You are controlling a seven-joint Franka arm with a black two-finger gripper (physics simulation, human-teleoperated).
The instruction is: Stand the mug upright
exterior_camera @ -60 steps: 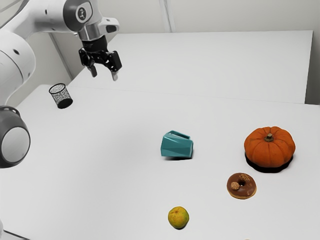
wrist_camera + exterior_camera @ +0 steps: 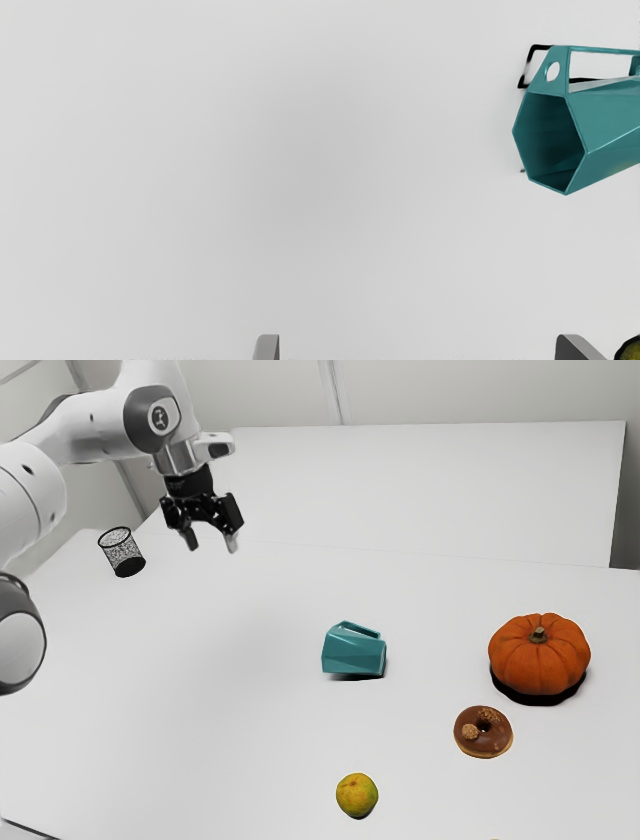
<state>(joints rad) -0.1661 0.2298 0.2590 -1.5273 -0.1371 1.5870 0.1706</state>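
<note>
My gripper point(image 2: 212, 544) hangs above the table at the exterior view's upper left, well apart from the mug, its two fingers spread with nothing between them. The teal faceted mug point(image 2: 353, 652) lies on its side mid-table, handle uppermost in that view. From the wrist camera, the mug point(image 2: 607, 120) shows its open mouth and its handle, and part of its body is cut off by the picture's edge. Also in the wrist view, my gripper point(image 2: 417, 345) has its fingertips wide apart over bare tabletop.
A black mesh cup point(image 2: 123, 553) stands near the gripper at the exterior view's left. An orange pumpkin point(image 2: 540, 655) and a chocolate donut point(image 2: 483, 732) lie toward the exterior view's right. A yellow-green citrus fruit point(image 2: 357, 795) sits nearer the camera than the mug.
My gripper has moved lower in the exterior view, coming down somewhat, with its fingers still apart. The mug and the other objects have stayed where they were.
</note>
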